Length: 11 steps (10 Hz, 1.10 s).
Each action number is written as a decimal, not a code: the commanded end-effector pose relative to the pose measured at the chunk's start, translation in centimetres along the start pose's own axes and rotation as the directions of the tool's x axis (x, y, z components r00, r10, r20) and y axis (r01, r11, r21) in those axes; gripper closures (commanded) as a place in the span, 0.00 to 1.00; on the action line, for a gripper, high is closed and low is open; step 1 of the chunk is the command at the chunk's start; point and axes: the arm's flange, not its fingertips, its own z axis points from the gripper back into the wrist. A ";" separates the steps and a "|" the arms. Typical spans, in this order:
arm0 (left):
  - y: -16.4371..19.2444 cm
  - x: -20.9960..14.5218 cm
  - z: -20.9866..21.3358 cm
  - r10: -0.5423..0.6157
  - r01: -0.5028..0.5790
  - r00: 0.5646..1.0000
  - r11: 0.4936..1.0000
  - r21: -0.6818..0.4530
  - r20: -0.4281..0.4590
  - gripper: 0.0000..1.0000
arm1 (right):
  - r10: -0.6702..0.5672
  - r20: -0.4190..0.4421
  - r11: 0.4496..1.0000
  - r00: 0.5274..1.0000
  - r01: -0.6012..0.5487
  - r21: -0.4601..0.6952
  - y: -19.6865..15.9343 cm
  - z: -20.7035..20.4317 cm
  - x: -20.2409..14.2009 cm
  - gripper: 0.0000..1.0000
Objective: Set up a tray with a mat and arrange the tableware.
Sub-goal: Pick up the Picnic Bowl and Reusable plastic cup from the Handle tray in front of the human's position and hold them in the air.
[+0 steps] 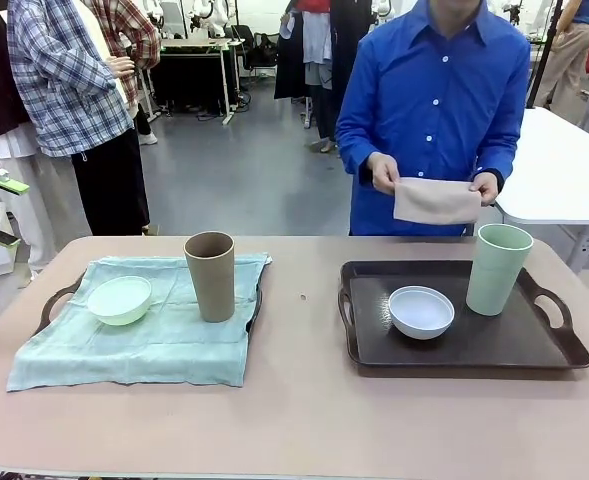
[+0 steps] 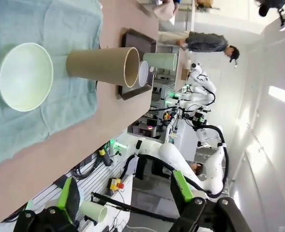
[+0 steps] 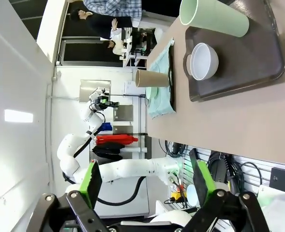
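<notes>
Brown cup point(image 1: 210, 275) on grn mat point(image 1: 164, 345), wht bowl point(image 1: 421, 311) in tray point(image 1: 494, 350)

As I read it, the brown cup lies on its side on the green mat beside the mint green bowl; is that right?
Not quite: the brown cup stands upright on the green mat, beside the mint green bowl. The front view shows it.

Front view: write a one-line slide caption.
Brown cup, mint bowl on green cloth; pale cup, white bowl on bare tray; person holds beige cloth.
</notes>
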 end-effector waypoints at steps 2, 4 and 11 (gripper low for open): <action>0.5 -0.1 0.4 -0.005 0.006 1.000 0.999 -0.043 0.015 0.00 | 0.012 0.005 1.000 1.000 -0.012 0.010 0.1 0.2 -0.1 0.00; 0.5 -0.1 0.4 -0.005 0.006 1.000 0.999 -0.043 0.015 0.00 | 0.012 0.005 1.000 1.000 -0.012 0.010 0.1 0.2 -0.1 0.00; 0.5 -0.1 0.4 -0.005 0.006 1.000 0.999 -0.043 0.015 0.00 | 0.012 0.005 1.000 1.000 -0.012 0.010 0.1 0.2 -0.1 0.00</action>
